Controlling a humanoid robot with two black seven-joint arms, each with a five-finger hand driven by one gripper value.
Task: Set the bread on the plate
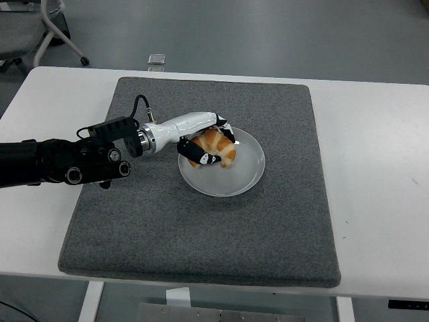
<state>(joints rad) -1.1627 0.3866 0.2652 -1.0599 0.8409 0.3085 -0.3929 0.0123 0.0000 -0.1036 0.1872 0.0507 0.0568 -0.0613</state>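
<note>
A golden-brown croissant (216,147) rests on the left part of a round white plate (244,171) in the middle of the grey mat. My left hand (209,144) reaches in from the left, its white-and-black fingers still curled around the croissant, thumb in front and the other fingers over the top. The black forearm lies low over the mat's left side. The right arm does not show.
The plate sits on a grey felt mat (201,228) that covers most of the white table (375,168). A small square object (157,60) lies just beyond the table's far edge. An office chair base (40,27) stands on the floor at top left.
</note>
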